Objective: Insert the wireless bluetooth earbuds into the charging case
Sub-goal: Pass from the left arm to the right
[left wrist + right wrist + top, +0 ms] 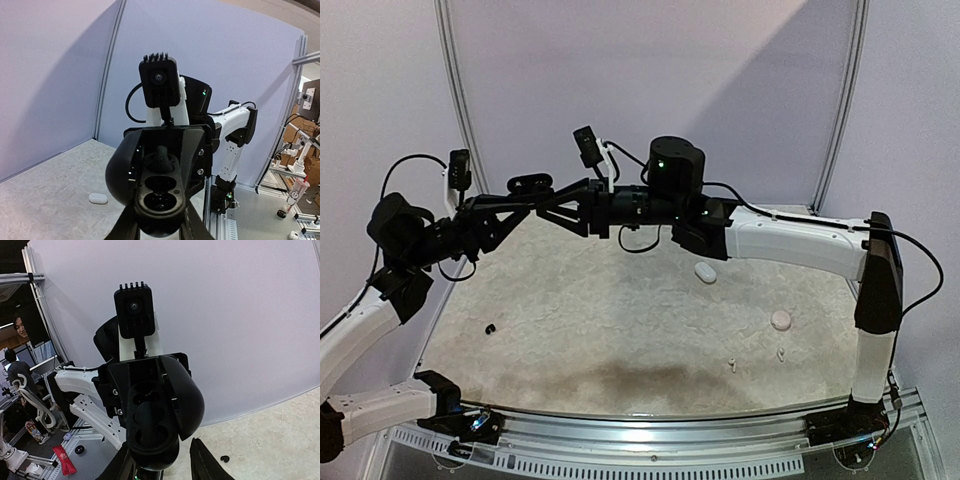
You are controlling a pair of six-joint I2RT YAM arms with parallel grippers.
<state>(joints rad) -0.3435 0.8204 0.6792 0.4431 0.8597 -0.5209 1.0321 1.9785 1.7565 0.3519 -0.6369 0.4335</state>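
Clearly both hands meet high over the far left of the table [600, 330], the left hand [160, 231] clamped on the open black charging case [160, 192], the right hand [162, 465] with fingers apart either side of it. The buds lie well below them: the black earbud [491, 328] near-left, closer to the left arm [360, 320], the white earbuds [731, 365] near-right beside the right arm [790, 240]. To my eye the right hand, being free, must close on the case so the left can let go and reach for one.

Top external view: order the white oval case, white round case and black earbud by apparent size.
Largest, alike and unranked: white oval case, white round case.
Smallest: black earbud.
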